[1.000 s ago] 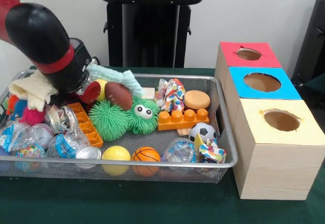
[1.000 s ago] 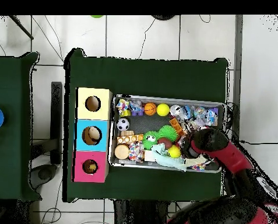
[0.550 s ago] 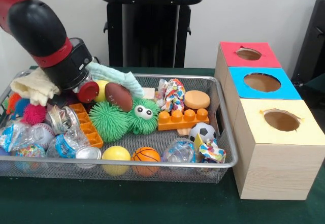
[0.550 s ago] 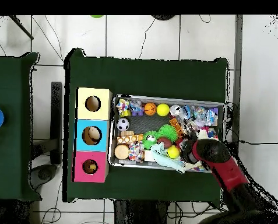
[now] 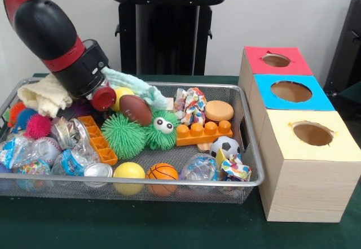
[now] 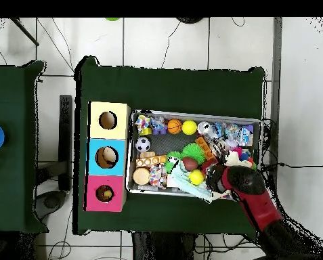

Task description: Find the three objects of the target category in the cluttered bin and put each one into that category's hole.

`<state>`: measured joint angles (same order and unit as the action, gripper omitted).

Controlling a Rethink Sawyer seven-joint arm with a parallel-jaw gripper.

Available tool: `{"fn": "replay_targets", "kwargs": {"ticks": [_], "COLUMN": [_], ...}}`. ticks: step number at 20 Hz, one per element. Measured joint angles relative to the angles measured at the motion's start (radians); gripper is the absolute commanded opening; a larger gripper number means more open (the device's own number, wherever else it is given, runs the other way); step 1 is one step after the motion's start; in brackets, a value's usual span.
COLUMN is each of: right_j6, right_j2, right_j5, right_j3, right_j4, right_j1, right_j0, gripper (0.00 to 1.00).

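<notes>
Since a second ago the arm has shifted a little rightward, and the small brown football has slid down toward the green fuzzy toy. At the left of the wire bin, the gripper is buried among a cream cloth and a pale green cloth; I cannot tell whether it grips anything. A yellow ball and a mini basketball sit along the front wall, and a soccer ball lies further right. Beside the bin stand the red, blue and yellow holed boxes.
</notes>
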<state>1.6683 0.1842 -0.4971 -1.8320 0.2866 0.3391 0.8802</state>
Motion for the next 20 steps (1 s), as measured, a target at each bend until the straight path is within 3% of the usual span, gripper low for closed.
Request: {"fn": "replay_targets", "kwargs": {"ticks": [8, 20], "right_j6": [0.0, 0.0], "right_j2": [0.066, 0.197], "right_j5": [0.013, 0.149], "right_j3": [-0.076, -0.206], "right_j4": [0.056, 0.116], "right_j1": [-0.003, -0.052], "right_j0": [0.045, 0.146], "gripper": [1.0, 1.0]}}
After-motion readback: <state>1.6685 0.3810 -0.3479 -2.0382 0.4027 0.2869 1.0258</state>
